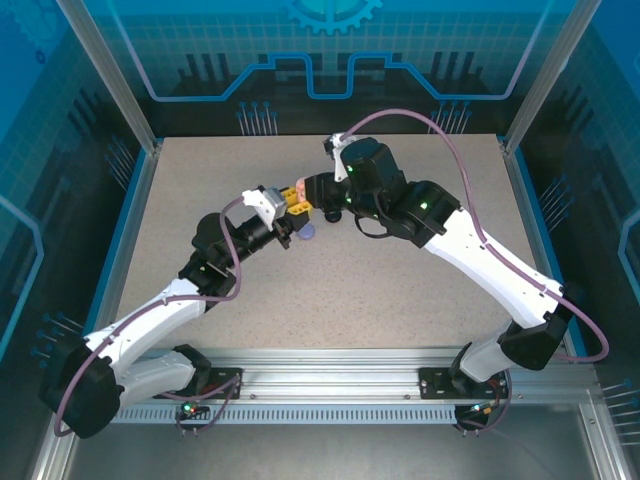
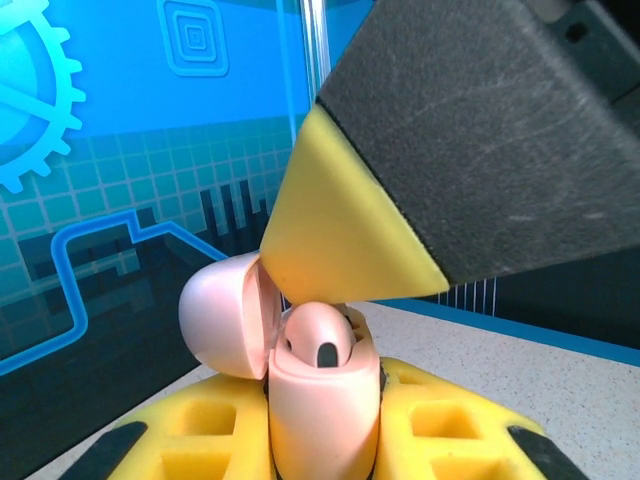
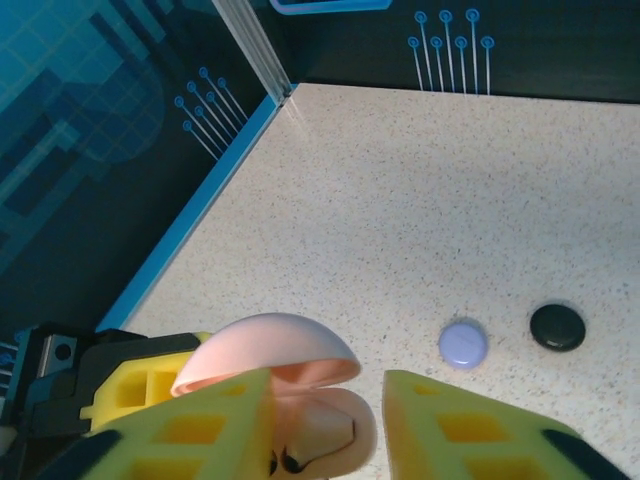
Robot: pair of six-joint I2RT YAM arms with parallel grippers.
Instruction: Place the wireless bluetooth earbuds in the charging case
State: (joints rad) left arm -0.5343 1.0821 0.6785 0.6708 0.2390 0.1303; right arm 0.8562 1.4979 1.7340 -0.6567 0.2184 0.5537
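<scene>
Where I grip: my left pincer (image 2: 322, 432) clamps the pink case (image 2: 325, 405), lid (image 2: 225, 315) open.
Earbud (image 2: 320, 342): pink, in the case.
My right pincer (image 3: 325, 420): parted at the case, holding nothing.

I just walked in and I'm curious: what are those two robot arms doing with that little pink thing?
The left pincer is gripping a small pink charging case with its lid flipped open. A pink earbud sits inside the case. The right pincer hovers just over it with its fingers apart. A lilac case and a black case lie on the table farther off.
</scene>
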